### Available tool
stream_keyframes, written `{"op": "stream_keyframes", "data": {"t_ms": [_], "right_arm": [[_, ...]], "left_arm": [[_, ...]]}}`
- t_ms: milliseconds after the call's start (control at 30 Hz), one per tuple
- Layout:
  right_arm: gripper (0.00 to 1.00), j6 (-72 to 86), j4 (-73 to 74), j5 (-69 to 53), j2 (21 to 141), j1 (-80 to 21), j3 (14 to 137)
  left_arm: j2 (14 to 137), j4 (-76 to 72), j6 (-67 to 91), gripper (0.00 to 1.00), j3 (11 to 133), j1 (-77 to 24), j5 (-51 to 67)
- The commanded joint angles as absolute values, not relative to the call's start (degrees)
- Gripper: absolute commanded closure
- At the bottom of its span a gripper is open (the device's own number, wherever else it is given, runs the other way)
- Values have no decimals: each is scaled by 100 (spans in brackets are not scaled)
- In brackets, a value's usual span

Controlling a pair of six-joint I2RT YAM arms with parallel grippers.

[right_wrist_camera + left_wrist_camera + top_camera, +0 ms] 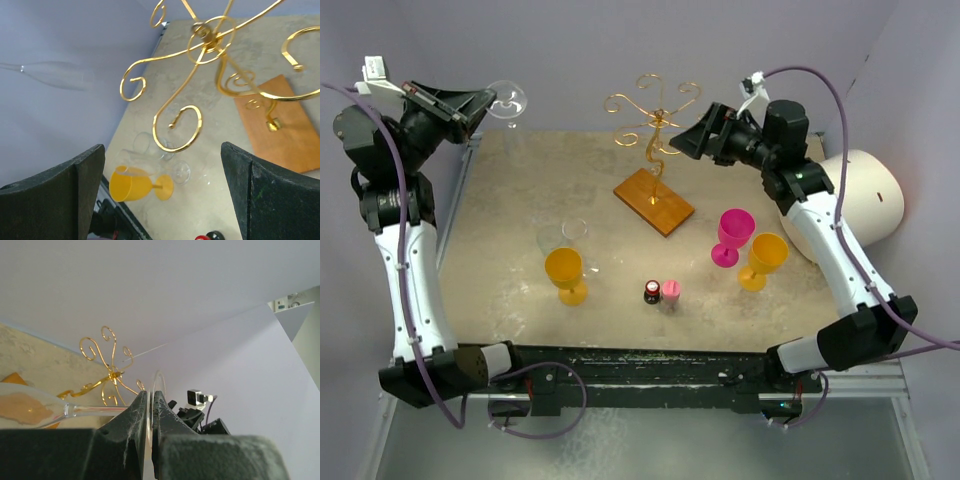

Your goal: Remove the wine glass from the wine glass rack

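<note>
My left gripper (485, 103) is shut on the flat foot of a clear wine glass (508, 100) and holds it in the air at the back left, well clear of the rack. In the left wrist view the jaws (150, 400) pinch the thin foot disc (159, 382), and the stem (95, 410) runs out to the left. The gold wire rack (653, 115) stands on its brown wooden base (653, 201) at the back centre, with no glass on its scrolls. My right gripper (678, 142) is open and empty, just right of the rack's top, whose scrolls (210, 42) fill its wrist view.
On the table stand a yellow goblet (565, 272) with two clear glasses (560, 237) behind it, a magenta goblet (733, 235), another yellow goblet (765, 258), and two small bottles (652, 292) at the front centre. A white cylinder (860, 195) lies at the right.
</note>
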State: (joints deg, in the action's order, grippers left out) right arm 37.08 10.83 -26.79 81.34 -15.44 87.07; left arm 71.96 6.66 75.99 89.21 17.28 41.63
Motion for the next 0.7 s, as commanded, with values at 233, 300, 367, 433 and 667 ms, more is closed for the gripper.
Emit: {"op": "stream_keyframes", "data": {"t_ms": [233,300,367,433,667], "right_arm": [[0,3768,527,-3289,7984,-1940,8370],[0,3888,379,-3487,7895,-1950,8194],[0,4076,168,-3728,7827,-1951,7985],[0,4441,-287,-3992,7747,-1982,7699],[1,5380,-1669,-4142,7560,-2362,7008]], "left_arm": [[5791,1628,7629,100,8821,1623,4191],[5669,1868,7580,100,8924,1576,4157],[5576,2115,7555,100,9008,1534,4143],[5479,2162,7698,100,8962,1467,4167],[5445,1676,8402,100,8859,1174,4363]]}}
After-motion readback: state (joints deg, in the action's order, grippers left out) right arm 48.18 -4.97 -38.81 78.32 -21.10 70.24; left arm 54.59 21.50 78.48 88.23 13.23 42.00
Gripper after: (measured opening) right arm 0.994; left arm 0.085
